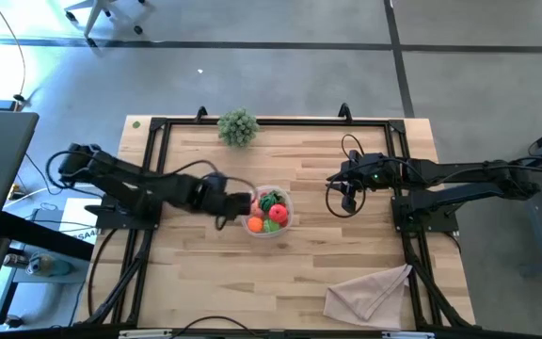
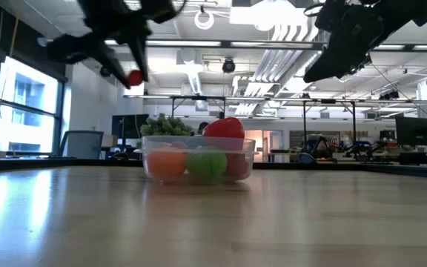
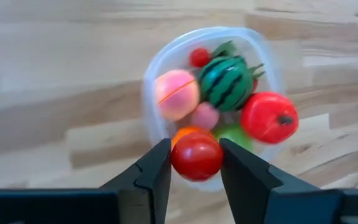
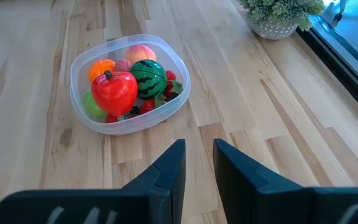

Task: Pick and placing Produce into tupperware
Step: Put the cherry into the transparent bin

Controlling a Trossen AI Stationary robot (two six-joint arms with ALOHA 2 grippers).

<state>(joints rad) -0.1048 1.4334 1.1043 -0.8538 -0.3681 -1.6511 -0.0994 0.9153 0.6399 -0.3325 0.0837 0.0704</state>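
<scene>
A: So, where's my left tool point(image 3: 196, 163) sitting?

B: From my seat it hangs over the near-left edge of the tupperware point(image 1: 271, 210), raised off the desk point(image 1: 299, 273). Its fingers point(image 3: 156, 168) are clamped on a small red tomato point(image 3: 196, 157), one finger on each side. On the low view I see that same red ball up in the air, above and to the side of the container.

A: And what's in the container?

B: I count a striped green watermelon point(image 3: 224, 82), a pink-and-yellow peach point(image 3: 176, 94), a big glossy red apple point(image 3: 269, 117), an orange piece point(image 4: 101, 67), a lime-green ball point(image 4: 92, 104), a small pink one point(image 3: 205, 116) and a little red berry point(image 3: 199, 57). All of it lies inside the clear walls, roughly mid-desk.

A: My right tool point(image 4: 197, 163)?

B: It waits well to the right of the container, above the desk, holding nothing. Its fingers stand slightly apart with a narrow gap between them.

A: Anything else on the desk?

B: A bushy grey-green plant sprig point(image 1: 238, 126) at the far edge, and a beige cloth point(image 1: 370, 294) crumpled near the front right corner
</scene>
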